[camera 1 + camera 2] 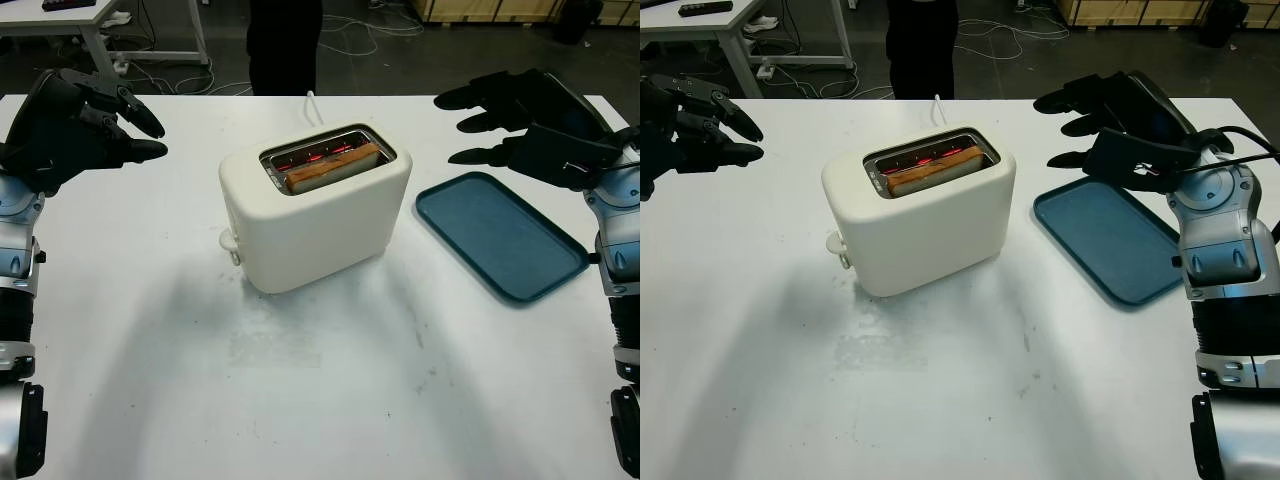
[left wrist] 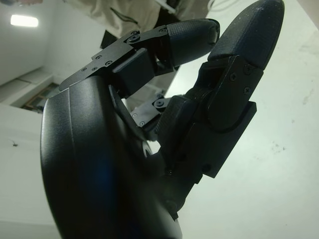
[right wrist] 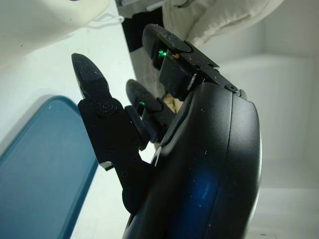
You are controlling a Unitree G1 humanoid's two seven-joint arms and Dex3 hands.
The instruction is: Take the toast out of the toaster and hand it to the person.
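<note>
sitting in the slot of the cream toaster (image 1: 315, 215), the toast (image 1: 333, 167) pokes up beside glowing red elements, mid-table toward the far edge. a teal tray (image 1: 500, 235) lies near the table's right edge. the left hand (image 1: 70, 125) hangs over the far left corner, the right hand (image 1: 525, 125) above the tray's far end, both released, grasping nothing. a person (image 1: 285, 45) stands beyond the far edge.

Four camera views: two from the robot's head, one at each wrist.
Both eye views look forward and down at the white counter (image 1: 320, 400) from slightly offset spots, sharing the toaster (image 1: 315, 215) and tray (image 1: 500, 235). Each wrist view sits very close behind its own hand, left hand (image 2: 164, 129), right hand (image 3: 164, 129), tilted, glimpsing counter beyond.
</note>
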